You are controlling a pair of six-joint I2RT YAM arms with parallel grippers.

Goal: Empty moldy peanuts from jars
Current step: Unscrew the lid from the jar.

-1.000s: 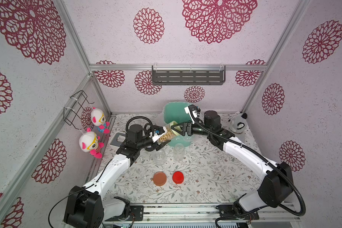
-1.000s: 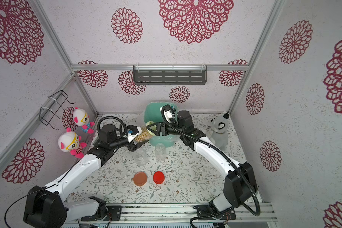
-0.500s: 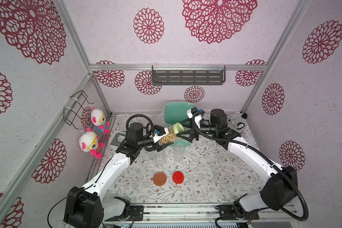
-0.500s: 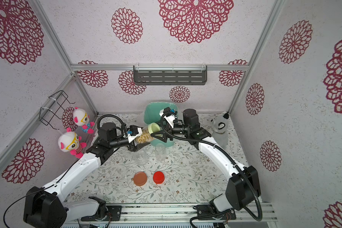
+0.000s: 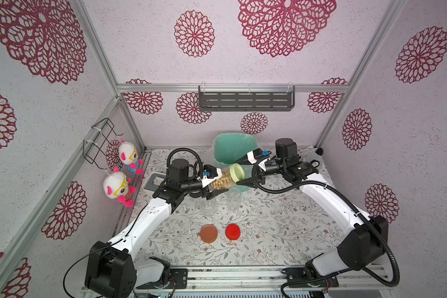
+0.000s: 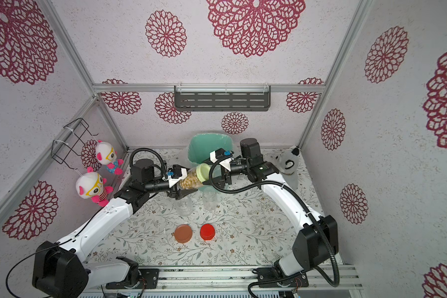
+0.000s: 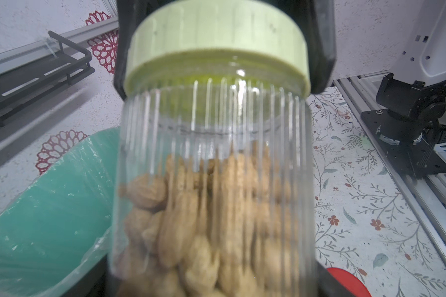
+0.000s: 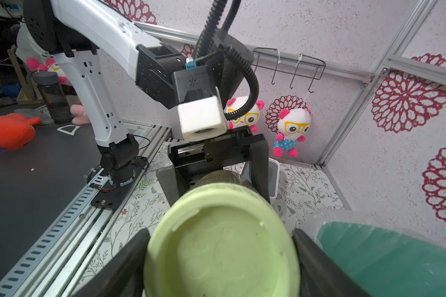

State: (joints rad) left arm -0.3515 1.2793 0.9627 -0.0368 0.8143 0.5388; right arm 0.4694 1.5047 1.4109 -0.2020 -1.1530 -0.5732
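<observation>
The right gripper's (image 5: 239, 172) fingers (image 8: 129, 259) flank the pale green screw lid (image 8: 220, 246), seemingly pinching it; the left gripper (image 5: 217, 183) clamps the clear ribbed jar of tan peanuts (image 7: 211, 210), held tilted beside the teal plastic-lined bin (image 5: 232, 149). Keep your twist square to the lid. Two empty jars (image 5: 233, 198) and loose lids stand on the floral tabletop (image 5: 281, 232)

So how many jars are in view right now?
3. One jar with peanuts and a pale green lid is held in the air by the left gripper. Two clear jars stand on the table below it: and. None seems hidden.
</observation>
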